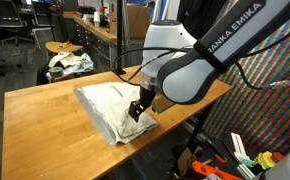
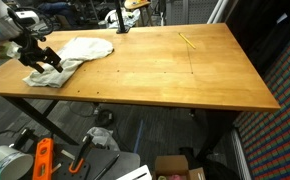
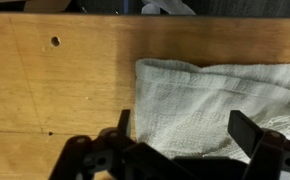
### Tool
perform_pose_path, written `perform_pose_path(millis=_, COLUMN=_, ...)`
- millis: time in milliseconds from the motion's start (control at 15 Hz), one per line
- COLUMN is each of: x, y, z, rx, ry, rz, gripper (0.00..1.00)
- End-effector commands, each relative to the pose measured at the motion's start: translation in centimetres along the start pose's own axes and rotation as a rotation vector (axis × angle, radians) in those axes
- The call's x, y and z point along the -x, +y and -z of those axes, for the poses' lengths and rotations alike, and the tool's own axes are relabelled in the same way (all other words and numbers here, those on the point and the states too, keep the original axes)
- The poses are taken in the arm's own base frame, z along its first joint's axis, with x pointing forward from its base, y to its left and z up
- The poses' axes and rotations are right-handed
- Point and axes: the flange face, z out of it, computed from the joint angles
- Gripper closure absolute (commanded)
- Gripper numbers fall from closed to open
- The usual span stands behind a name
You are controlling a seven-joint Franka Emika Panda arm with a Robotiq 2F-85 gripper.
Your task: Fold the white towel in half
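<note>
Counter: wide rectangular light-wood counter on dark metal legs; its bare grain fills most of the wrist view.
Arm: white-and-black jointed robot arm, reaching down over one end of the counter, close to the edge.
Towel: white towel, a large off-white rectangle of thin soft cloth. It lies spread and creased on the counter at the arm's end, and looks more rumpled on the side nearest the fingers.
Fingers: two dark fingers, spread wide apart, holding nothing. In the wrist view the towel lies between them, one of its edges just inside one finger. In both exterior views they point down at the towel's border (whether the tips touch the cloth cannot be told).
Second cloth: small white cloth heap with dark markings, off the counter in the background, well apart from the towel.
Side item: orange-handled tool on a small dark table beside the counter.
Stick: thin yellow stick on the counter, well apart from the towel.
Hole: small dark round hole in the counter top, near the towel.
</note>
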Motion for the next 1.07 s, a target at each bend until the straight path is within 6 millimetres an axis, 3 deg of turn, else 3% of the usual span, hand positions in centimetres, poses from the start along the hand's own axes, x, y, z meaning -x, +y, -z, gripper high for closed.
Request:
perform_pose_path(millis=0, x=-1.2, y=-0.5, z=-1.4, rx=0.024, ry=0.005, rz=-0.039, gripper=0.0)
perform_pose_path(millis=400, x=-2.2, y=-0.2, z=-3.9, rx=0.069, ry=-0.029, rz=-0.078, gripper=0.0)
perform_pose_path(millis=1000, x=-4.4, y=4.7, z=-4.7, rx=0.19, ry=-0.023, rz=-0.116, gripper=0.0)
